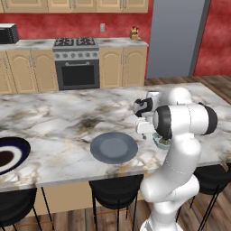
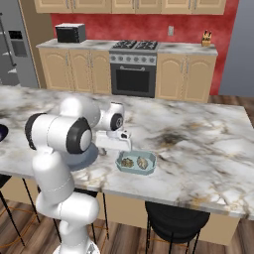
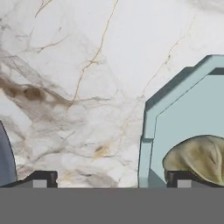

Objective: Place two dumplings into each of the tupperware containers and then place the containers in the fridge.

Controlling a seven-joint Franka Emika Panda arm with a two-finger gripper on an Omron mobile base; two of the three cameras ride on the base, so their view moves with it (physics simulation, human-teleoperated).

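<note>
Marble surface (image 2: 198, 144) runs wide under the arm, kitchen cabinets beyond. Spread wide and holding nothing, the fingers (image 3: 183, 178) hang low at the far left corner of the pale blue container (image 2: 136, 162); one tip sits over its left wall and a dumpling (image 3: 199, 157), the other over bare marble.

Judging from that straddle, a descent or sideways move could catch the wall and shove or tip the container, spilling its load. A careless lift might also snag the rim.

Count: two dumplings (image 2: 135, 162) lie in the blue container. One round grey dish (image 1: 113, 147) sits just left of it, one dark-blue-and-white plate (image 1: 10, 154) far left. One fridge (image 2: 12, 47) stands well apart at the far left.
</note>
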